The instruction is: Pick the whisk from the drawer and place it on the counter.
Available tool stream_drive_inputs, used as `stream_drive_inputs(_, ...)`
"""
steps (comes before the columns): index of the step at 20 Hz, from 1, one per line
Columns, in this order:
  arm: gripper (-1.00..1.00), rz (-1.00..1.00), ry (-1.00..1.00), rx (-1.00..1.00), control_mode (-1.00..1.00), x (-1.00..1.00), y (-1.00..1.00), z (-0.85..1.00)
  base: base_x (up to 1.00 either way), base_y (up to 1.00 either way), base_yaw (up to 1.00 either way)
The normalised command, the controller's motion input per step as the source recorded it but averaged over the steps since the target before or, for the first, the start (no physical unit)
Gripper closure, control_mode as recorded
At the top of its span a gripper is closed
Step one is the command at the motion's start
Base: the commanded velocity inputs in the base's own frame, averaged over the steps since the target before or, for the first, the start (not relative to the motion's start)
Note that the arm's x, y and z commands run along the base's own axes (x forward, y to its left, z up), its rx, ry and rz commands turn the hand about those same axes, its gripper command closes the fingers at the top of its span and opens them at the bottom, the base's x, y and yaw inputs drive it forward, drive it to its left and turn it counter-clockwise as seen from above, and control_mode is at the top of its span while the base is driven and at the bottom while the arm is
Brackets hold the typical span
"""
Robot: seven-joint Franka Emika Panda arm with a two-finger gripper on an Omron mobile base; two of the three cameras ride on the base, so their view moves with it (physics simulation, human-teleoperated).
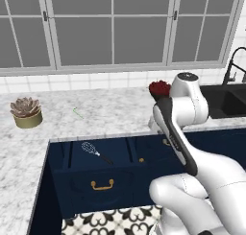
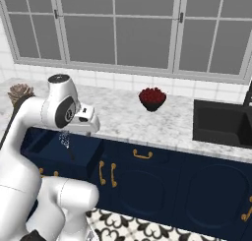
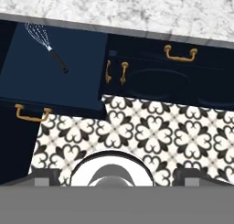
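Slim whisk [image 1: 95, 152] with silvery wire head and thin black handle, flat on the dark floor of the wide navy-blue drawer [image 1: 115, 158], pulled open, near its back left corner, head toward the white grey-veined marble counter [image 1: 96, 115]. Gold bar handle [image 1: 102, 184] on the drawer front. On the counter, a dark bowl of red fruit [image 2: 152, 99] and a potted succulent [image 1: 26, 111] near the left edge. Gripper jaws: open and empty.

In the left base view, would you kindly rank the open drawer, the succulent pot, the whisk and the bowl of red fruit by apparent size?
1. drawer
2. succulent pot
3. whisk and bowl of red fruit: unsure, since the arm hides part of the bowl.
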Motion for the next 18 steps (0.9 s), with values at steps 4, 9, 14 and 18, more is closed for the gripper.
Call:
stream_drive_inputs(4, -1.0, 0.04, 0.0, 0.0, -1.0, 0.09, 0.41, -0.42, 0.0, 0.0, 0.0)
stream_drive_inputs(9, -1.0, 0.0, -0.01, 0.0, -1.0, 0.43, 0.47, -0.37, 0.0, 0.0, 0.0)
stream_drive_inputs(14, -1.0, 0.0, 0.11, 0.0, -1.0, 0.51, 0.74, -0.54, 0.0, 0.0, 0.0)
stream_drive_inputs(18, -1.0, 0.0, 0.17, 0.04, -1.0, 0.59, 0.6, -0.63, 0.0, 0.0, 0.0)
